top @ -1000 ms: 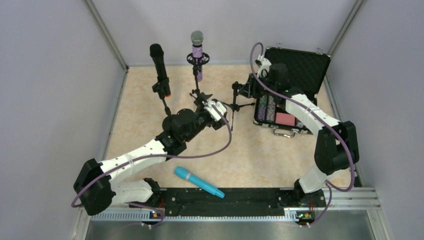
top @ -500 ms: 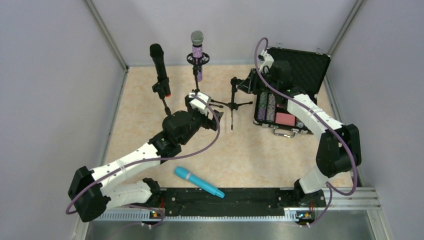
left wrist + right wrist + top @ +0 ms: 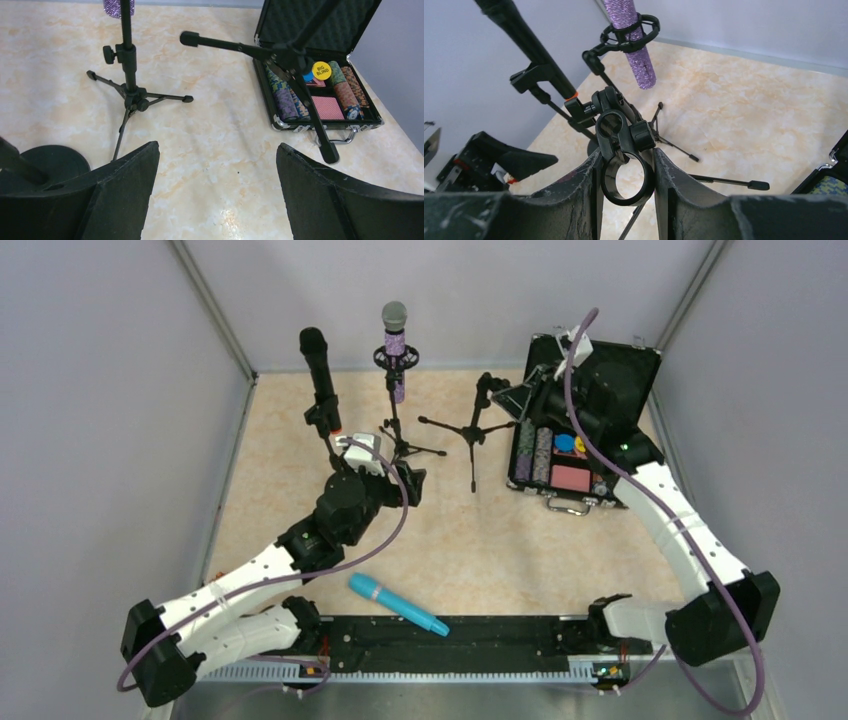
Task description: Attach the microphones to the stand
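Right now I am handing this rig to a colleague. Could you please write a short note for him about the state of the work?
Left fingers: open, empty.
Right fingers: shut on the clip of the third stand.
Done: black microphone and purple microphone each sit in a stand.
To do: cyan microphone lies on the table near the arm bases; it must go into that clip.

White-shelled left arm (image 3: 240,575) and right arm (image 3: 680,527) have black joints, purple cables (image 3: 403,505) and black gripper fingers (image 3: 574,200).
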Controlling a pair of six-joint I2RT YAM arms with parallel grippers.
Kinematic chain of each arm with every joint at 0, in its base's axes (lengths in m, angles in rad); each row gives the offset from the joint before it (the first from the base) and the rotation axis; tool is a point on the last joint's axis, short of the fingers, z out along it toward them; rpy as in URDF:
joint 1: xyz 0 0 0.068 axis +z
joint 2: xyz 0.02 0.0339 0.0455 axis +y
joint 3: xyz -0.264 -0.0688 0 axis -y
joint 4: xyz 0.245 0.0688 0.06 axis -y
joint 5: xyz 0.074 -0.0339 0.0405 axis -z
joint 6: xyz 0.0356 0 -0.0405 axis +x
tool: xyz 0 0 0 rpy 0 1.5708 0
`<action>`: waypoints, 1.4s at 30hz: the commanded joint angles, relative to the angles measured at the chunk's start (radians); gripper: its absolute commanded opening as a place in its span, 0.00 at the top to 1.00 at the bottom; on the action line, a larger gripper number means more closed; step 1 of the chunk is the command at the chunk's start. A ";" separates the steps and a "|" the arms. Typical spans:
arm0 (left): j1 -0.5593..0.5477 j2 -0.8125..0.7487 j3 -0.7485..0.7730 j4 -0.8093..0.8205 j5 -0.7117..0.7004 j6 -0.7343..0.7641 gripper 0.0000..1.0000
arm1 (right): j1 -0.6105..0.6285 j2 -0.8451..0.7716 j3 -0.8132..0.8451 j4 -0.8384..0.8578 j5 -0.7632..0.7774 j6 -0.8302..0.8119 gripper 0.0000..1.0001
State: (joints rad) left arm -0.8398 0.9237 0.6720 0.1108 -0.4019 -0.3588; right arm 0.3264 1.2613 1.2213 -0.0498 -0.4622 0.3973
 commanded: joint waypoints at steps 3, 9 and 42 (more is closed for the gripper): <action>-0.002 -0.061 -0.030 -0.036 -0.063 -0.103 0.09 | 0.012 -0.096 -0.116 0.078 -0.111 0.060 1.00; -0.002 -0.099 -0.055 -0.091 -0.085 -0.182 0.10 | 0.065 -0.103 -0.203 0.063 -0.154 0.011 1.00; -0.002 -0.215 -0.087 -0.550 0.034 -0.601 0.06 | 0.196 -0.132 -0.477 0.178 -0.069 -0.215 0.39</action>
State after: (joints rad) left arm -0.8398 0.7238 0.5407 -0.4145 -0.3992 -0.9157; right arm 0.5137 1.1713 0.7124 0.1238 -0.5678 0.2260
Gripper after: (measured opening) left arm 0.937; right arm 0.562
